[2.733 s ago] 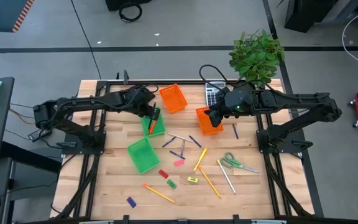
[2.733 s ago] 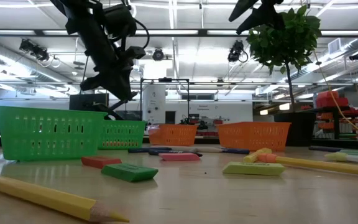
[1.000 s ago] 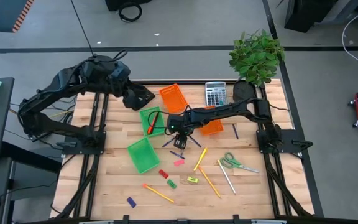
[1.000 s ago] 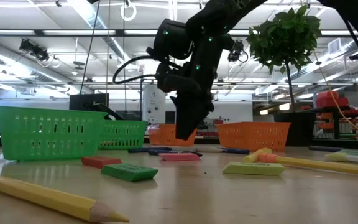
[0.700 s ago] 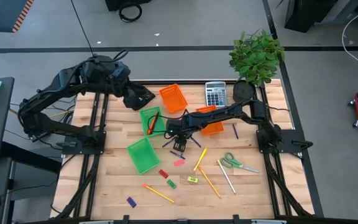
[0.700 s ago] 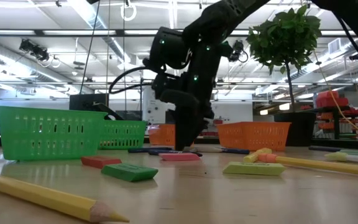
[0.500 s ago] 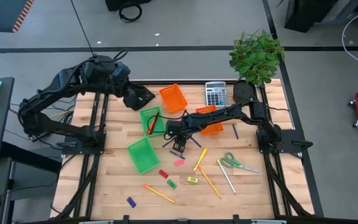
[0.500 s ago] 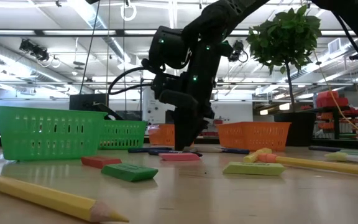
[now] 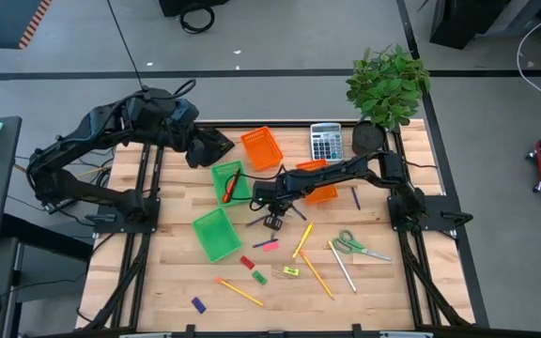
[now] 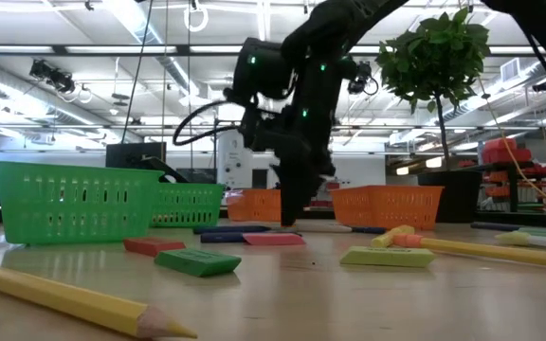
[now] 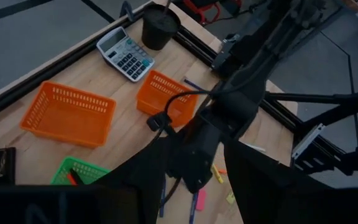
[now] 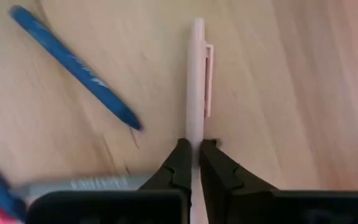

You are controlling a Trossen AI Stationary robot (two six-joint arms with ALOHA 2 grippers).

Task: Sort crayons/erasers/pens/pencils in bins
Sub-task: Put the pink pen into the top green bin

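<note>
Wooden table [image 9: 374, 282], workshop hall behind. Right gripper [image 12: 192, 155] down at mid-table among loose pens, fingers pinched shut on a pale pen [image 12: 196, 81] lying flat on the wood; blue pen [image 12: 73, 65] just beside. Left gripper [image 9: 216, 146] raised over the far left, between orange bin [image 9: 261, 147] and green bin [image 9: 230, 183]; cannot tell if open or shut. Second green bin [image 9: 213, 234] nearer; second orange bin [image 9: 318, 180] under right arm. Erasers [image 10: 197, 261] and pencils [image 9: 316, 274] scattered nearer. Calculator [image 9: 325, 142] at the far edge.
</note>
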